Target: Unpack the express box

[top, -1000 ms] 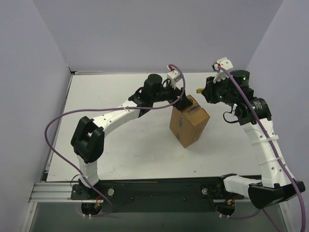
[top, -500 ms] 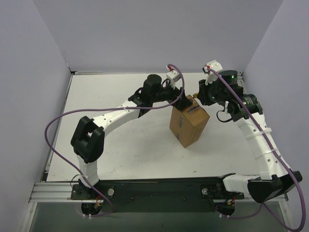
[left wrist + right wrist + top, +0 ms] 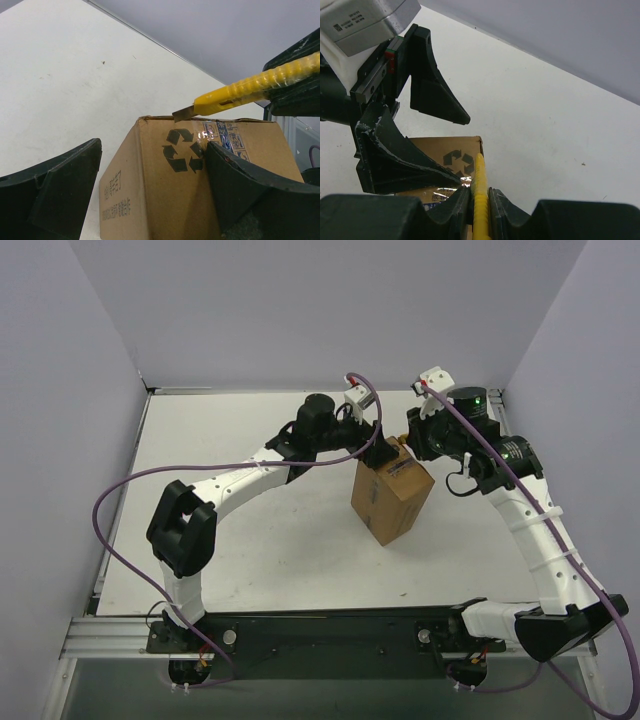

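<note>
The express box [image 3: 392, 498] is a brown carton lying tilted mid-table, with a recycling mark and taped label on its top [image 3: 200, 175]. My left gripper [image 3: 378, 450] is open at the box's far upper end. In the left wrist view [image 3: 154, 145] its right finger [image 3: 250, 190] rests against the top and its left finger [image 3: 55, 195] stands clear of the side. My right gripper [image 3: 410, 436] is shut on a yellow utility knife [image 3: 480, 200]. The knife's blade tip [image 3: 182, 114] sits at the box's far top edge [image 3: 480, 142].
Grey walls close in the white table [image 3: 230, 540] on the left, back and right. The two wrists are close together above the box's far end. Purple cables loop off both arms.
My right gripper has moved slightly down and left with the knife, bringing the blade onto the box's far top edge. The left arm and box have stayed put.
</note>
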`<state>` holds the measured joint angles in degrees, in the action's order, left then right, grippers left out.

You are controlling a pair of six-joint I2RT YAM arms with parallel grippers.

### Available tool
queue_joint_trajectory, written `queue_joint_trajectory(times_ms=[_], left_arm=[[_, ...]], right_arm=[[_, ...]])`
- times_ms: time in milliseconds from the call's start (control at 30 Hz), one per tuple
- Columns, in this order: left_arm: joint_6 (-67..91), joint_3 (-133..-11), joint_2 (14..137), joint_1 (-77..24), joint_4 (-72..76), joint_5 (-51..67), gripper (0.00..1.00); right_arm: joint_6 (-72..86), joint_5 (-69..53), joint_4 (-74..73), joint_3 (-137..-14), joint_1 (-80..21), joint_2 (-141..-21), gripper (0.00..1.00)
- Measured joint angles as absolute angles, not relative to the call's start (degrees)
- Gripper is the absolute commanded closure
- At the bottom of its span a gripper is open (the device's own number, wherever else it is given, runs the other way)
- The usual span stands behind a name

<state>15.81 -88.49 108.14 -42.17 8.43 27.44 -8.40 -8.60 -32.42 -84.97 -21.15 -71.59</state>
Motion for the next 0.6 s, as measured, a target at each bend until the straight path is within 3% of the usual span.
queue_joint_trajectory(times_ms=[600], left_arm=[[15.94, -88.09, 108.14, -42.17, 9.15, 27.46, 0.07]], right_arm=[[-11.18, -7.70, -34.02, -85.62, -21.15, -71.50, 1.00]])
